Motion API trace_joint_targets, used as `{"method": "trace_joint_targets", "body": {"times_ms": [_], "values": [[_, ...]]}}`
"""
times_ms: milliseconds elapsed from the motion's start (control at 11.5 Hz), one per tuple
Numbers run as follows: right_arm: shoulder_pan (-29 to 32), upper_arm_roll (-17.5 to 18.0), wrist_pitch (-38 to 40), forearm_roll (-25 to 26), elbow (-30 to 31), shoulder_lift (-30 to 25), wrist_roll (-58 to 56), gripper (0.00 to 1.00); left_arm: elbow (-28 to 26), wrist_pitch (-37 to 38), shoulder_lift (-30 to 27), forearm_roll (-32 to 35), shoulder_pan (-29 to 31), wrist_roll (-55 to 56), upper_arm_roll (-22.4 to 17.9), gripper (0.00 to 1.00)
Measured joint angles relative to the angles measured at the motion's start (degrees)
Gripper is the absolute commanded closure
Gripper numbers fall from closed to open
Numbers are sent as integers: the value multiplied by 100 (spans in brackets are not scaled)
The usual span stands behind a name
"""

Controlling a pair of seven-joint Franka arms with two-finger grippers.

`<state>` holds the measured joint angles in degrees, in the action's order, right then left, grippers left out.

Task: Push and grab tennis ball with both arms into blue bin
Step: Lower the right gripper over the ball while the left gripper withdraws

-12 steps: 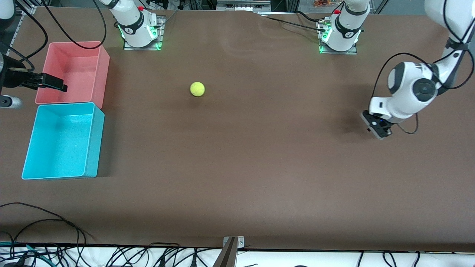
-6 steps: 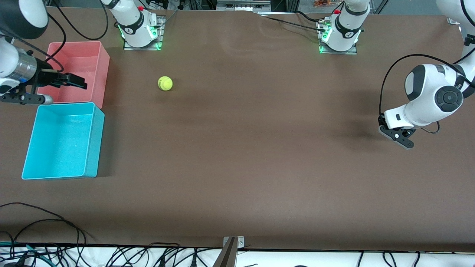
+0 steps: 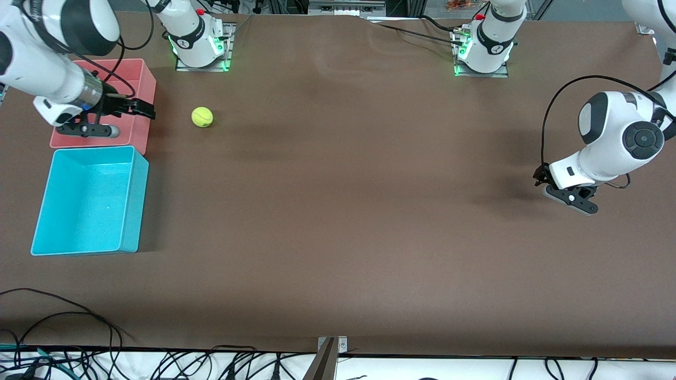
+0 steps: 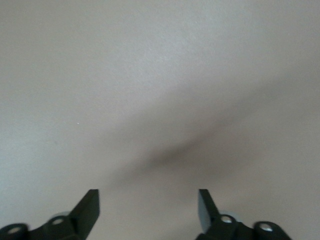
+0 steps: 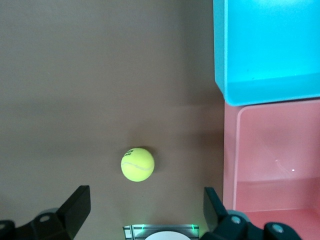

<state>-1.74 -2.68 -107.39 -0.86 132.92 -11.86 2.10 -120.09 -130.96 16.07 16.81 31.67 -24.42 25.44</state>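
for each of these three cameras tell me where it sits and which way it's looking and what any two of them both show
Front view: high, across the table, facing the bases; shows both arms, the ball, blue bin and pink bin.
Left wrist view: on the left arm, looking down at bare table; open left gripper shows.
Right wrist view: on the right arm, above the pink bin's edge, looking down; open right gripper shows.
Front and right wrist views share the ball and both bins.

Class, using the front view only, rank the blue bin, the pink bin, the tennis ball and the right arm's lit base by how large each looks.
1. blue bin
2. pink bin, partly hidden by the right arm, so its rank below the blue bin is unsure
3. right arm's lit base
4. tennis ball
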Motion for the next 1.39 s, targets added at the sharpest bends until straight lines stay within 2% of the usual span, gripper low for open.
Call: {"method": "trace_joint_targets", "body": {"times_ms": [173,434,694,867,1040,1387], "values": [[1,0,-473,80,804,-261,1,0,144,28,1,0,-1,56,-4,0],[1,2,-1205,517,1790,-490,3,0,380,108,4,0,-13,282,-4,0],[3,2,-2250,964,2575,-494,9,0,985,750,98,0,-48,354,-9,0],[9,2,-2488,1391,2713,-416,22,0,1465,1086,250,0,-42,349,-61,0],[53,0,-2746,1761,2712,-214,44,0,1711,1128,346,53,-28,174,-109,0],[130,-10,-3095,2014,2707,116,45,0,2030,1141,462,79,34,-60,-162,0]]}}
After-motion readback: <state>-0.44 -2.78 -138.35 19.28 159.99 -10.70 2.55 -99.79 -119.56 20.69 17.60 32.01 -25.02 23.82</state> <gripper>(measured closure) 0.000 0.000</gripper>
